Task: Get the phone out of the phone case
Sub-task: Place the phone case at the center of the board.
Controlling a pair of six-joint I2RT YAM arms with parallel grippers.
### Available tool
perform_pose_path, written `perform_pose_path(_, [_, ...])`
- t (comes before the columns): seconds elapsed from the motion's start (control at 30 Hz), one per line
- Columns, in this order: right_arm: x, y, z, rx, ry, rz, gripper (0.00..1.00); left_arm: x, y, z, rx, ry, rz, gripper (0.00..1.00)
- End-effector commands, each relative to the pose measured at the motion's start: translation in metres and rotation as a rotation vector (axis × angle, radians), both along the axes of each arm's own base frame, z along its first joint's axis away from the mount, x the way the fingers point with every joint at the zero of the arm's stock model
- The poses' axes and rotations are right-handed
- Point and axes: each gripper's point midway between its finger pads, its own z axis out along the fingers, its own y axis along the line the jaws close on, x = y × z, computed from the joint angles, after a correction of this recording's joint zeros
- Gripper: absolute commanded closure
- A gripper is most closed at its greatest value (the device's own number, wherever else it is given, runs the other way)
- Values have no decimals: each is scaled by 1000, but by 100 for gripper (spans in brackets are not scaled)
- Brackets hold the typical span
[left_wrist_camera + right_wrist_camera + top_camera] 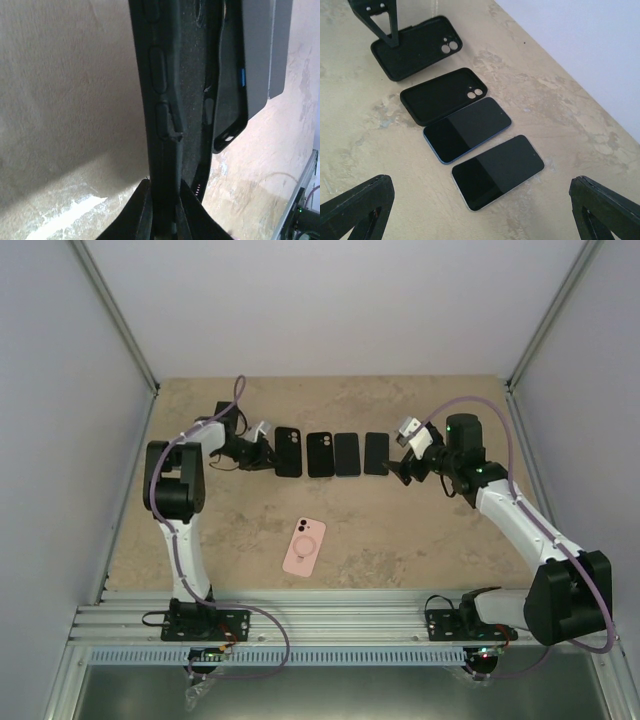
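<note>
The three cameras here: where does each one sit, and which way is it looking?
Top external: fixed above and behind the arms, looking down on the table; both arms show, left gripper at the end case, right gripper at the row's other end.
Left wrist: on the left arm, looking along its fingers, pinched on the end case's wall.
Right wrist: on the right arm, looking between its open fingers across two phones.
Shared: right wrist and top views both show the left gripper on the end case.

Soft even overhead light, faint shadows — left wrist close-up of phone case [185, 75] dim, blurred.
</note>
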Motion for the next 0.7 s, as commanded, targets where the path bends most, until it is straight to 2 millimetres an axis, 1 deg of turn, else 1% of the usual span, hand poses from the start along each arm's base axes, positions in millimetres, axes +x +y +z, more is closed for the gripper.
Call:
perform_pose_path(0.0, [-3, 3, 4, 49, 12, 20, 2, -5, -4, -8, -38, 50, -23, 100])
perform_pose_path(0.2, [-5, 4, 1, 58, 25, 28, 2, -5, -3, -22, -34, 81, -21, 100])
perform_pose_path(0.3, [-5, 4, -1, 57, 30, 28, 2, -4, -5, -25, -41, 76, -43, 100])
perform_pose_path(0.57, [-6, 5, -2, 64, 36, 34, 2, 5, -4, -33, -26, 89, -30, 100])
perform_pose_path(0.6, [-6, 5, -2, 64, 35, 33, 2, 6, -3, -34, -19, 105, -11, 99])
perform_pose_path(0.67, [-7, 4, -2, 65, 35, 33, 2, 8, -1, -36, 1, 107, -5, 87])
